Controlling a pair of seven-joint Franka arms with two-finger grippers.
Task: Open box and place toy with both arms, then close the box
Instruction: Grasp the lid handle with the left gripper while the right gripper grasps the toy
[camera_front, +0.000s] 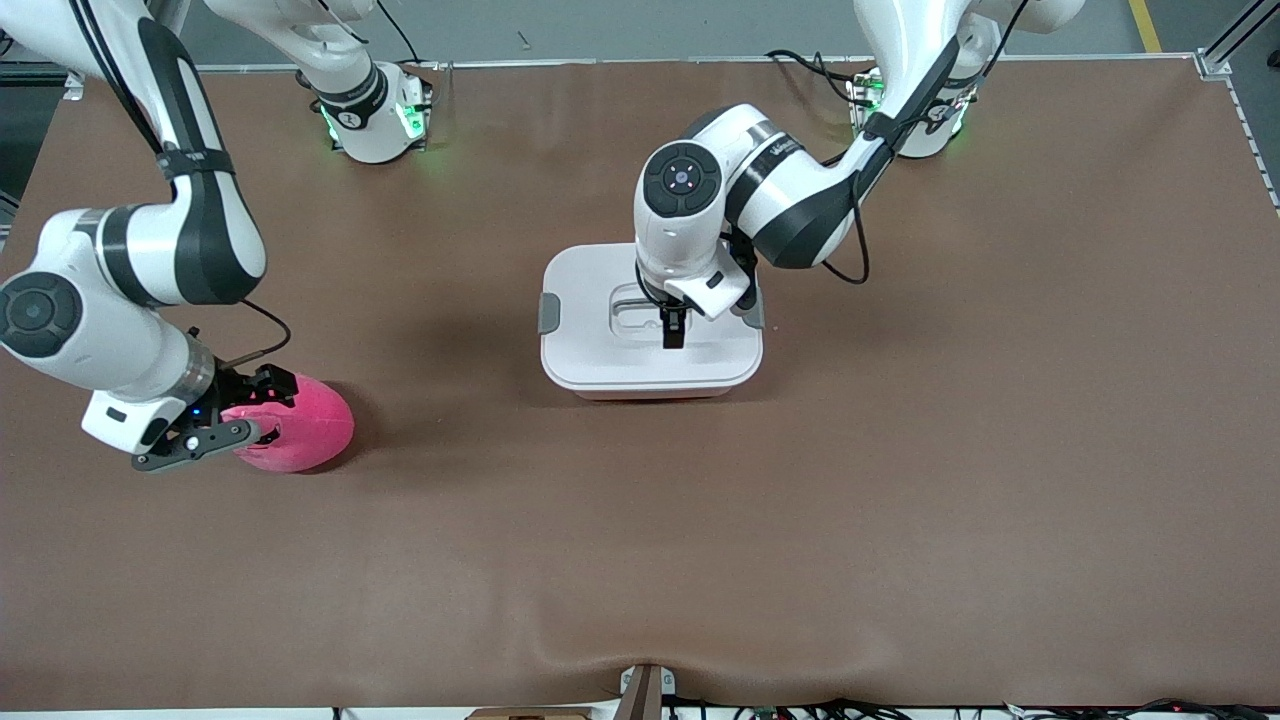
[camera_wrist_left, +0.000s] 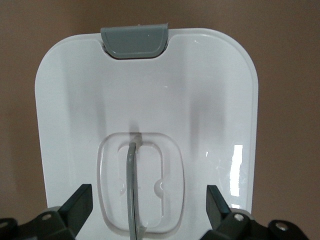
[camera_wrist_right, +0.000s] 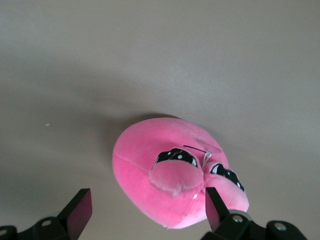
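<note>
The box (camera_front: 600, 355) stands closed mid-table, its white lid (camera_wrist_left: 210, 100) on and a grey clip (camera_wrist_left: 134, 41) at one end. My left gripper (camera_front: 672, 330) hangs open just over the lid's recessed handle (camera_wrist_left: 132, 185), one finger on each side of the recess, holding nothing. The hot-pink toy (camera_front: 315, 425) lies on the table toward the right arm's end, nearer the front camera than the box. My right gripper (camera_front: 238, 415) is open and well above the toy. Its eyes and one ear (camera_wrist_right: 172, 177) show, and its body lies well below the fingers.
A brown cover (camera_front: 900, 450) spreads over the whole table, rippled near the front edge. The two arm bases (camera_front: 375, 120) stand along the edge farthest from the front camera. A small mount (camera_front: 645, 690) sits at the middle of the front edge.
</note>
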